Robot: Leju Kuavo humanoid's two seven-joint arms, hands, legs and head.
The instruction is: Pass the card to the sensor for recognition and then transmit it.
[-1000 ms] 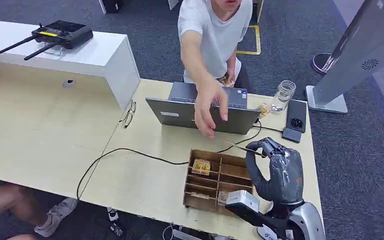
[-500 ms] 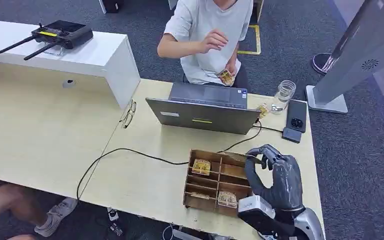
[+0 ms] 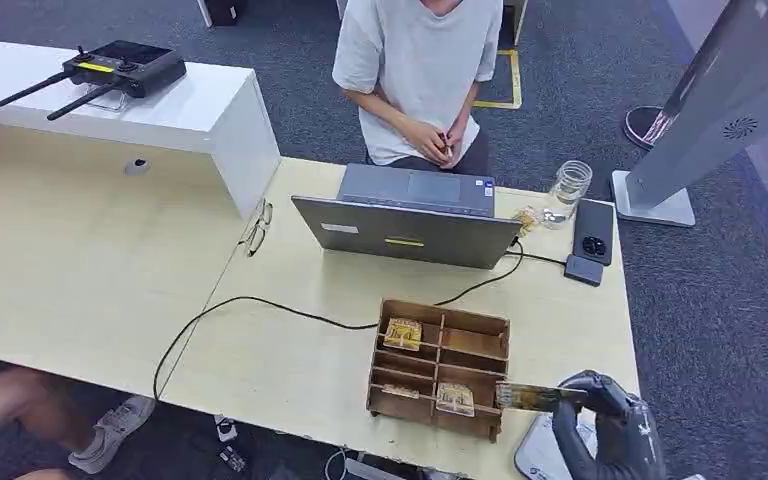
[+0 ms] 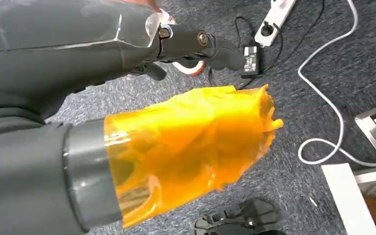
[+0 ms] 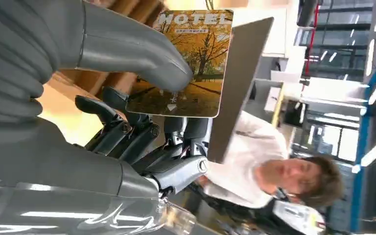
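My right hand is low at the table's front right corner. It pinches a hotel card that lies level and points toward the wooden box. In the right wrist view the card shows autumn trees and the word HOTEL, held between the thumb and the dark fingers. A pale flat device lies just under the hand. My left hand hangs over the carpet and holds nothing; orange film wraps its thumb.
The box holds more cards. Behind it stand a laptop, a black cable, a glass jar and a phone. A person sits beyond the table with hands in their lap.
The person's arm, stretched over the laptop a second ago, has drawn back to their lap. My right hand has dropped from beside the box to the table's front edge and now holds a card.
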